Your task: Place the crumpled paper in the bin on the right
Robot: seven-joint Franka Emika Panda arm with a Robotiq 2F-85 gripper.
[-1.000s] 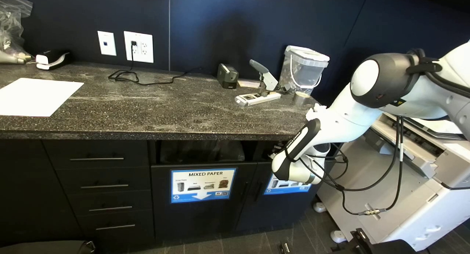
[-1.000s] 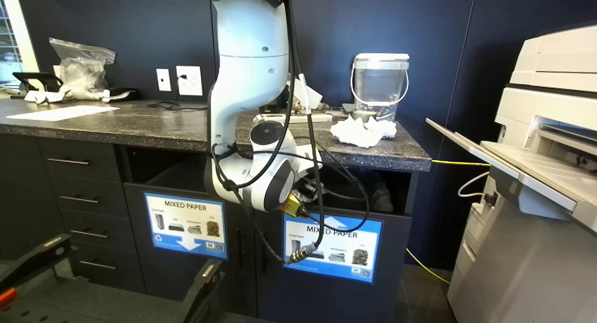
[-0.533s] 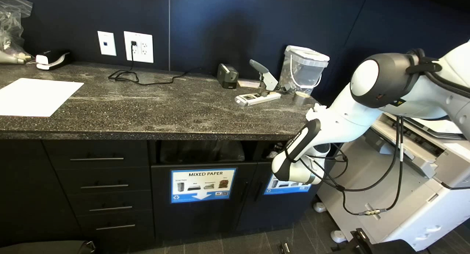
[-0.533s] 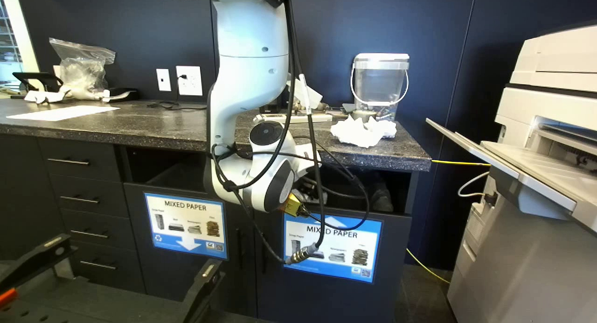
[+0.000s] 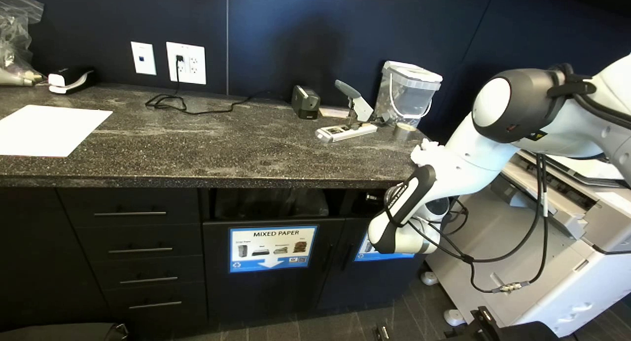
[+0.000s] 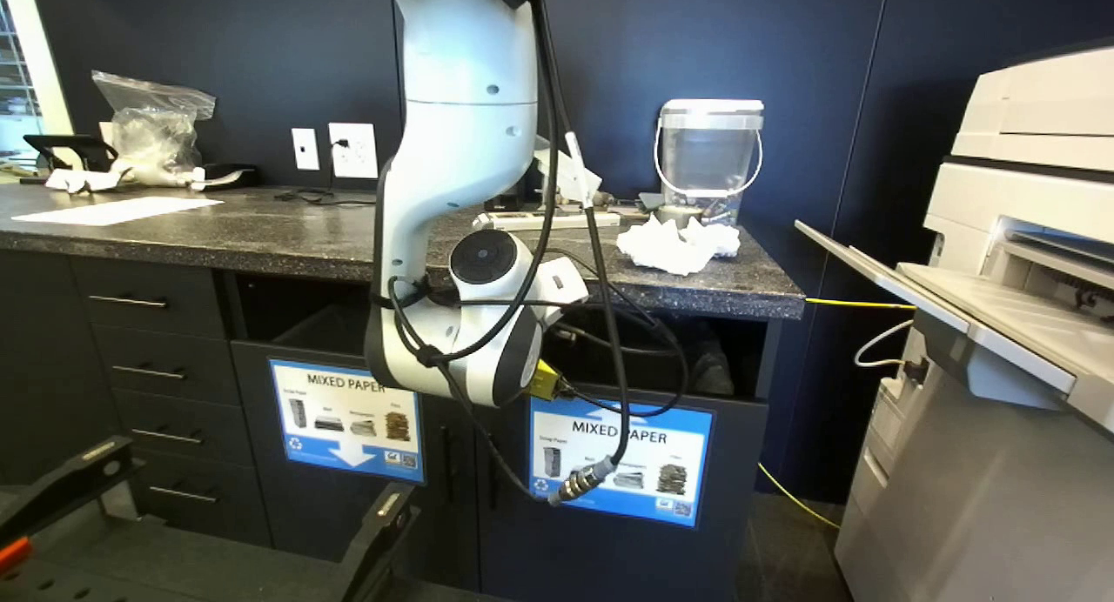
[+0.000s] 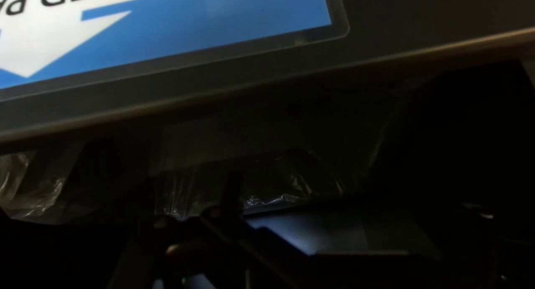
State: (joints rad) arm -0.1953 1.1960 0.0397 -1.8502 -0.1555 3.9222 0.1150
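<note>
The bin on the right is a dark slot in the black cabinet, above a blue and white label. Plastic liner glints inside it in the wrist view, where the label shows upside down. My gripper reaches into this slot beneath the countertop, largely hidden by the arm. One dark finger stands well off to the side in the wrist view; the opposite one is lost in shadow. No paper shows between them, so it is open. White crumpled paper lies on the counter above the slot.
Left of the bin is a similar slot with its own label. The countertop edge overhangs closely. On the counter stand a translucent bucket and a stapler. A printer stands to the right. Cables hang from the arm.
A pale crumpled piece at the gripper inside the slot has gone from sight as the jaws opened. The wrist has since shifted slightly back and up. Paper on the counter has not moved.
</note>
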